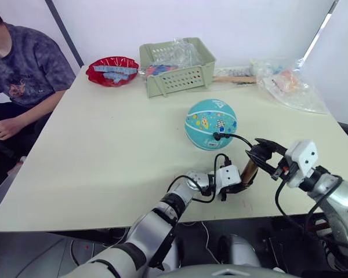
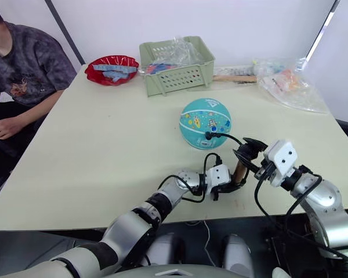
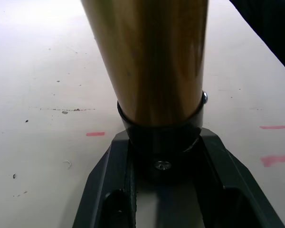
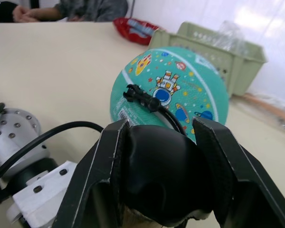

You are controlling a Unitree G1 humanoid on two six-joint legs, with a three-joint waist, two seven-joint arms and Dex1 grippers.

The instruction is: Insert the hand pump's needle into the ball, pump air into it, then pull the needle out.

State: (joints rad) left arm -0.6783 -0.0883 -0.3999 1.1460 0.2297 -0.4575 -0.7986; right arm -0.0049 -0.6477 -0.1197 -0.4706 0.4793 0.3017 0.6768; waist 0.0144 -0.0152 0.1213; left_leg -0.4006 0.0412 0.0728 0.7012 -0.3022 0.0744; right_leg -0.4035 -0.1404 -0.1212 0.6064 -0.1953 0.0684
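Left gripper (image 3: 164,190) pinches the pump (image 1: 249,172) at its base cap, upright on the table (image 1: 104,150). Right gripper (image 4: 164,156) clamps the pump's handle. Needle fitting (image 4: 137,96) touches the ball (image 1: 210,123).

The needle (image 4: 133,93) tip against the ball (image 4: 180,90) is too small to tell.

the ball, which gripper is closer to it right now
Right. The right gripper is shut on the hand pump's black handle just beside the ball. The left gripper clamps the pump's base lower down, nearer the table's front edge.
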